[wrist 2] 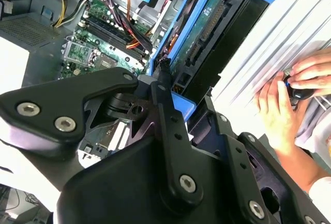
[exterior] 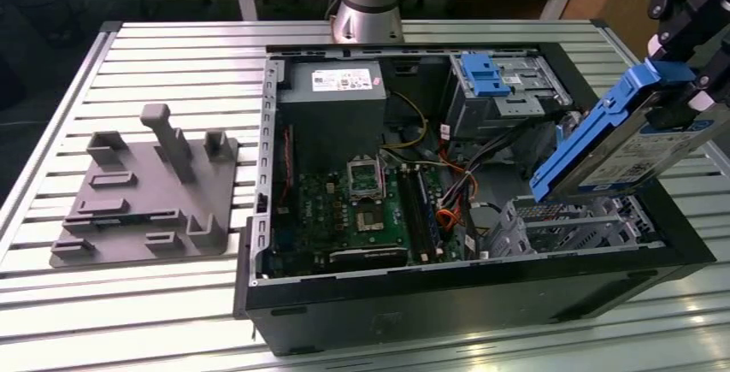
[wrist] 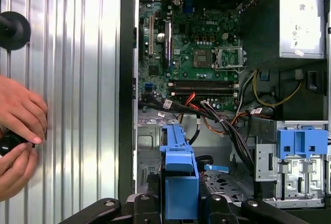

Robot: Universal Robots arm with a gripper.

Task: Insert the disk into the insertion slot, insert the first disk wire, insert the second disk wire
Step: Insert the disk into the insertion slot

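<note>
Gripper tight on disk, above insertion slot

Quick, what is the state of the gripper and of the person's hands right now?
Gripper: shut on the disk, held tilted over the insertion slot.
Person's hands: both closed around a small black object.
</note>
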